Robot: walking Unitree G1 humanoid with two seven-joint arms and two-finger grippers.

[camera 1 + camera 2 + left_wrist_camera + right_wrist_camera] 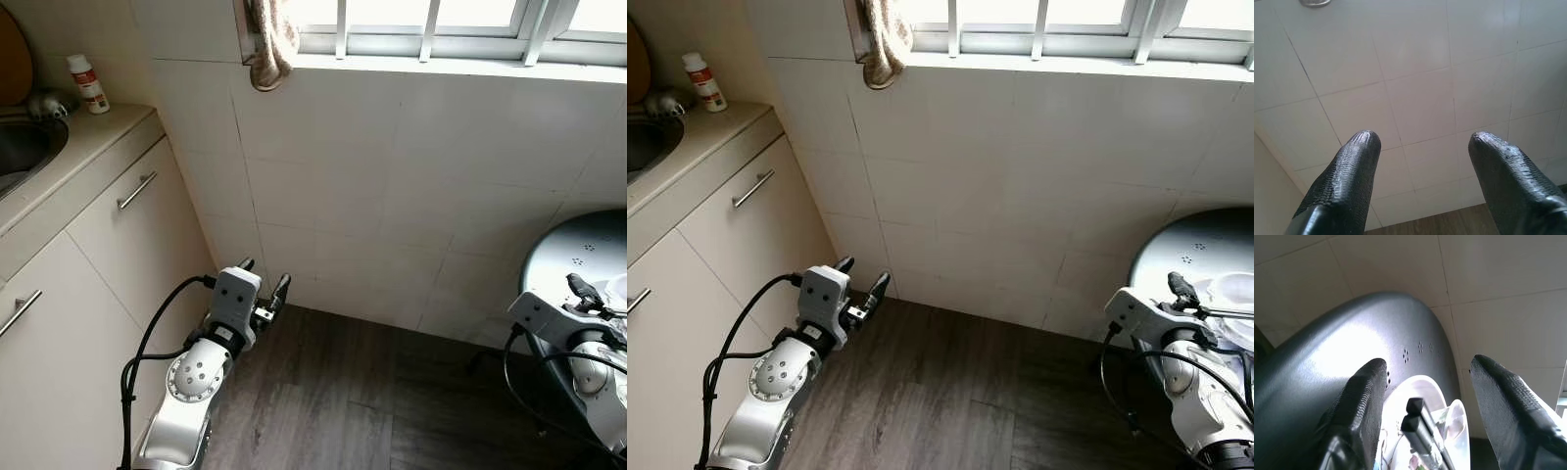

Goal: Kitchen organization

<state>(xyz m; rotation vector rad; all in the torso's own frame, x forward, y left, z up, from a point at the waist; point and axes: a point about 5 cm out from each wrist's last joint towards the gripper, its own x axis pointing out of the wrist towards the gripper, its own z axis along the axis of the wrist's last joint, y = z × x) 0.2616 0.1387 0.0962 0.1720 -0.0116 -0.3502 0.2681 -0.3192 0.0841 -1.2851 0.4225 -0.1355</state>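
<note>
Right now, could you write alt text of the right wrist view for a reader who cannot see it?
The right hand is open, its two black fingers spread above a white bowl holding dark utensil handles. The bowl sits on a round grey stool against a white tiled wall.

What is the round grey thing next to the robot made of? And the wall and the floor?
The round grey surface looks like smooth plastic with a dull shine; light glares off it and small holes are punched in it. It could be painted metal. The wall looks like glossy white ceramic tile, with thin grout lines. The floor looks like dark wood-grain planks, maybe vinyl.
</note>
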